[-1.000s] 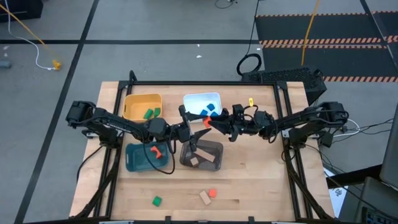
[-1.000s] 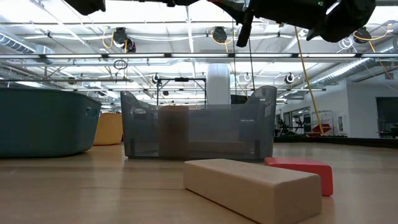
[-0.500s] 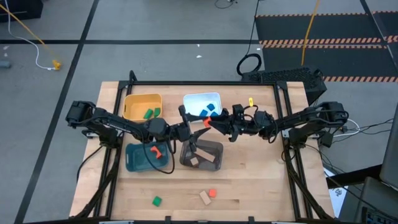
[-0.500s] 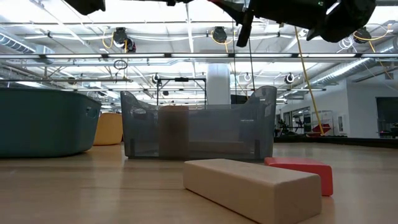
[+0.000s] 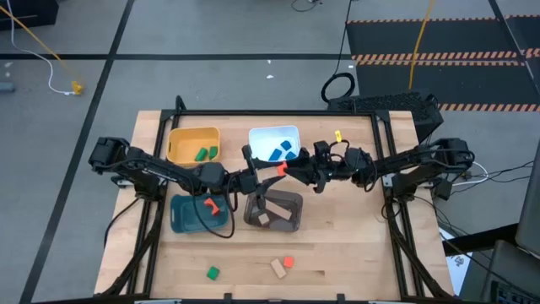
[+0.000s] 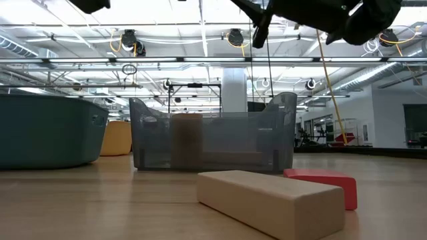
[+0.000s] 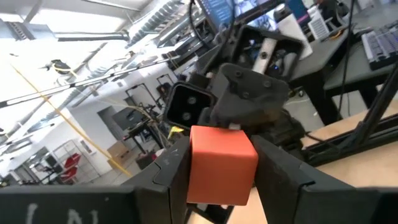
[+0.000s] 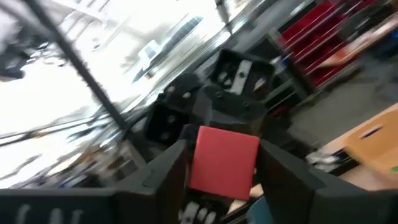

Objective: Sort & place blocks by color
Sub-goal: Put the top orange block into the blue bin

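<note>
A red-orange block (image 5: 282, 168) hangs in the air over the far rim of the grey bin (image 5: 273, 211), between my two grippers, which meet nose to nose. My left gripper (image 5: 272, 174) reaches in from the table's left and is shut on it. My right gripper (image 5: 293, 169) comes from the right, and its open fingers stand on either side of the same block (image 8: 224, 162). On the near table lie a green block (image 5: 213, 272), a tan block (image 5: 278, 268) and another red-orange block (image 5: 288, 262). My left gripper pinches the red-orange block by two opposite sides (image 7: 194, 168) between its two fingers. The fingers reach about level from the table's left. The block is lifted clear above the grey bin. My right gripper's fingers (image 8: 171, 171) flank the block; whether they touch it I cannot tell.
Yellow bin (image 5: 193, 143) holds green blocks (image 5: 203, 153). White bin (image 5: 274, 139) holds blue blocks (image 5: 284, 152). Teal bin (image 5: 199, 213) holds a red-orange piece (image 5: 211, 205). A tan block (image 5: 264, 219) lies in the grey bin. Bare wood stretches along the table's right side.
Both grippers have stayed at the same spot above the grey bin with the red-orange block between them. In the low view the dark arm at the top has risen a little.
</note>
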Motion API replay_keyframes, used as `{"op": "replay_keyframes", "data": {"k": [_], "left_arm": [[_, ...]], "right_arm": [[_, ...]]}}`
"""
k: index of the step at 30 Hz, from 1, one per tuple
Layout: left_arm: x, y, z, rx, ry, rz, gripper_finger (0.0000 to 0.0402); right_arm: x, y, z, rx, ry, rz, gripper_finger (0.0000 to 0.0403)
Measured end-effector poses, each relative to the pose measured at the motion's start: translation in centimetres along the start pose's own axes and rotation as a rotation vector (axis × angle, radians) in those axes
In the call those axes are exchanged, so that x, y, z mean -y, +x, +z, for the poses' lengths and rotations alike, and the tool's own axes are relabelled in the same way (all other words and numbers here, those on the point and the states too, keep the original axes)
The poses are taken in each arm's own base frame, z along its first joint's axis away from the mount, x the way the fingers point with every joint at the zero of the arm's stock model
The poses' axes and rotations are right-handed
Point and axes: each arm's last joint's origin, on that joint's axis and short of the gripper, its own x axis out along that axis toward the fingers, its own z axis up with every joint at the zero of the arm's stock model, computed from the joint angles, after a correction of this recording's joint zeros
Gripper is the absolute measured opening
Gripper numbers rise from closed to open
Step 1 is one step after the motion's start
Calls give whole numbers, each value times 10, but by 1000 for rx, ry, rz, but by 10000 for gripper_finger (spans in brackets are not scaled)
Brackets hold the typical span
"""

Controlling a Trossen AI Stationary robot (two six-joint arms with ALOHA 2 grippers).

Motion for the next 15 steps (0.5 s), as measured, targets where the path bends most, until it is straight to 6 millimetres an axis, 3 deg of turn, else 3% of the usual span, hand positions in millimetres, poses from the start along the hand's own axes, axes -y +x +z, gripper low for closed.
{"op": "replay_keyframes", "data": {"k": [8, 15], "left_arm": [[13, -6, 8, -15, -11, 0, 143], [39, -23, 22, -90, -73, -43, 143]], "right_arm": [[-2, -11, 21, -168, 56, 92, 270], [-5, -26, 23, -330, 37, -6, 288]]}}
